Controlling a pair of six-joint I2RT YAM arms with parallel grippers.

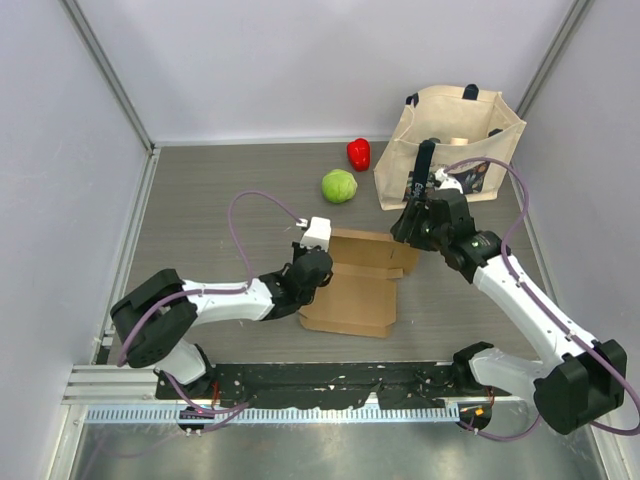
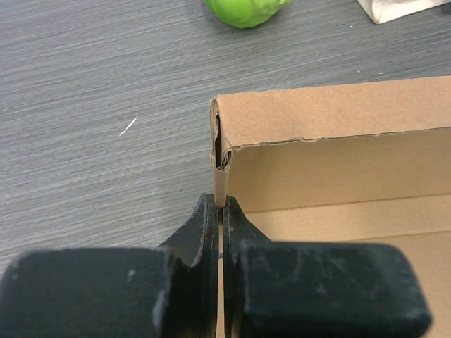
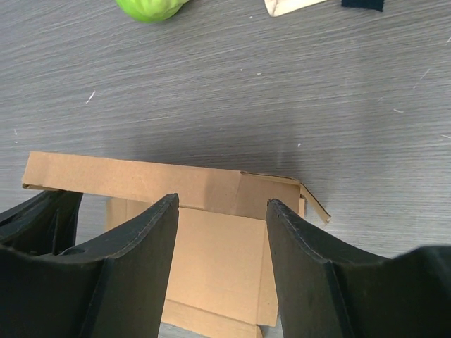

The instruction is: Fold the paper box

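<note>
**Paper box, part-folded: state of work**

Left pincer [image 2: 222, 201]: jaws closed on the thin upright left wall of the paper box [image 2: 331, 127], just below its far-left corner.

Right pincer [image 3: 222, 204]: jaws wide apart and holding nothing, poised above the far wall near the box's right end.

Paper box: lies mid-table [image 1: 220, 200] between the two arms, nearer than the green ball [image 1: 339, 185], the red pepper [image 1: 358, 153] and the tote bag [image 1: 450, 140].

Done, by the look of it: the far wall stands, the left wall stands, and the two meet at a rough corner where a tab is tucked loosely.

Left to do, as judged: a flap at the far-right corner splays outward, the near panels lie flat, and the right wall and lid are not formed. The fold seems under halfway.
</note>
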